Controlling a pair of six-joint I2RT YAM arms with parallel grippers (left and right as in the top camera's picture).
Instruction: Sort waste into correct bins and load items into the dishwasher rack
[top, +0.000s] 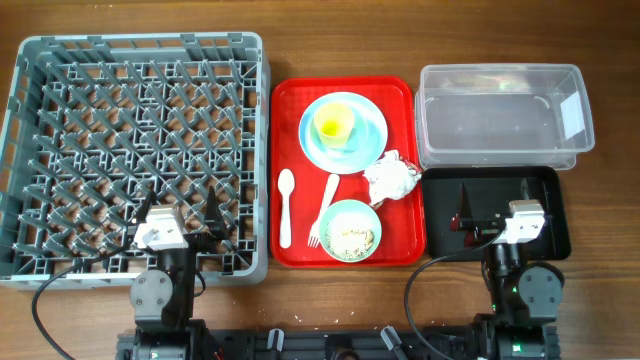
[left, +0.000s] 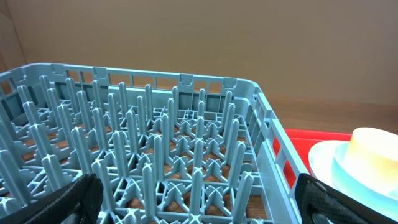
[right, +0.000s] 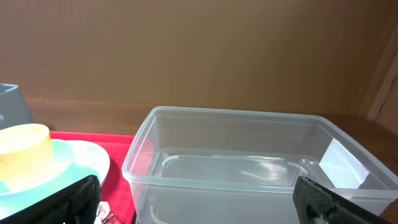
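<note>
The wooden desk (top: 330, 40) is carrying the dishwasher rack (top: 140, 45) at its left edge, the clear tub (top: 500, 110) and black tray (top: 440, 235) at its right, and a red tray (top: 290, 110) between them bearing the plate (top: 372, 135) and paper wad (top: 392, 178). A brown wall (right: 186, 50) is standing behind. Near the front edge, the left gripper (top: 183, 210) and right gripper (top: 493, 205) are hanging spread wide.

Both your arms sit folded back at their bases, wrists pointing straight ahead. Your left gripper (top: 182, 212) and right gripper (top: 493, 208) each have their two fingers spread wide apart.
</note>
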